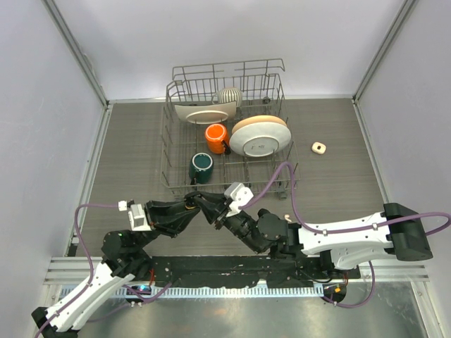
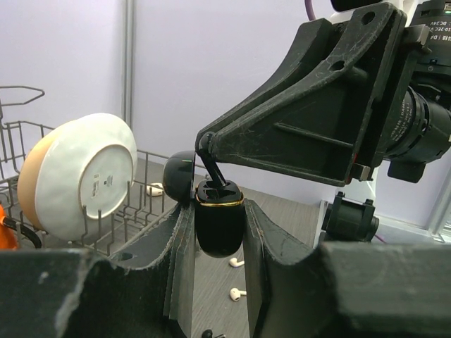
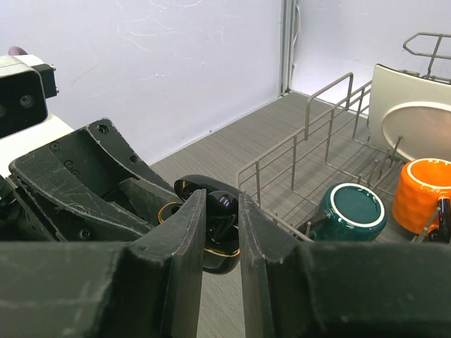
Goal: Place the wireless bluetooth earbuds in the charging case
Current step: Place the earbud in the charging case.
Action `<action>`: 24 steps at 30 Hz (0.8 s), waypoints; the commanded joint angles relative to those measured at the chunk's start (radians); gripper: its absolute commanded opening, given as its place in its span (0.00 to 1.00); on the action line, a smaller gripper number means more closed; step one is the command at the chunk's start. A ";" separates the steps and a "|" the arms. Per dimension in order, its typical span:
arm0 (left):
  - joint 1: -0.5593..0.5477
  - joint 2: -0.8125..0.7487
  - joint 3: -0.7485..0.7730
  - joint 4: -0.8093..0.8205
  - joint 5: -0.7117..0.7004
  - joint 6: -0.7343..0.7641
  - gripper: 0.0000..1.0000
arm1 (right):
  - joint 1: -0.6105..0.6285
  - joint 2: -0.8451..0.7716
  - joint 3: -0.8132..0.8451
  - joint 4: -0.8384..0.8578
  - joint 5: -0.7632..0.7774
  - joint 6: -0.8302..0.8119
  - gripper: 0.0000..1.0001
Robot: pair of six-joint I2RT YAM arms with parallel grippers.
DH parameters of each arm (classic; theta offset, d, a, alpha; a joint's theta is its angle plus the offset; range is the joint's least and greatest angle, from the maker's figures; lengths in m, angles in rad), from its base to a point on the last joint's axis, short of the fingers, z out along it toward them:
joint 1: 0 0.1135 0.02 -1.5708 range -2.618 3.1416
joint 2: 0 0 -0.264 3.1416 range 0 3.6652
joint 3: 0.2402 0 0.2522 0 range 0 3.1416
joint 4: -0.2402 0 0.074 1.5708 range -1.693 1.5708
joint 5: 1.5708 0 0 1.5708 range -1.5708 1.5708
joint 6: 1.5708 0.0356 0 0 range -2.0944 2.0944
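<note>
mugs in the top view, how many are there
2. An orange mug lies mid-rack; a dark green mug sits nearer the arms, by the dish rack's near edge. A ribbed cream piece at the back could be another.

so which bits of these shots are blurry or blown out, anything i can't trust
top external: even light, sharp all over, only a bright strip glaring at the near edge; left wrist: its own near fingers are dark and soft, the black charging case between them crisp; right wrist: foreground fingers blurred, teal mug and orange mug in focus
</note>
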 commanded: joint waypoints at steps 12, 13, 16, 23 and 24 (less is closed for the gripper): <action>-0.002 -0.047 -0.110 0.115 0.001 -0.015 0.00 | 0.005 -0.014 -0.061 0.160 0.008 -0.097 0.01; -0.002 -0.047 -0.110 0.116 0.001 -0.013 0.00 | 0.003 -0.014 -0.066 0.169 -0.001 -0.099 0.01; -0.004 -0.045 -0.112 0.121 0.001 -0.013 0.00 | 0.003 -0.017 -0.078 0.193 -0.023 -0.109 0.01; -0.002 -0.052 -0.113 0.127 -0.022 -0.006 0.00 | 0.003 -0.020 -0.107 0.203 -0.103 -0.128 0.01; -0.004 -0.053 -0.115 0.127 -0.023 -0.006 0.00 | 0.003 -0.020 -0.109 0.198 -0.118 -0.128 0.01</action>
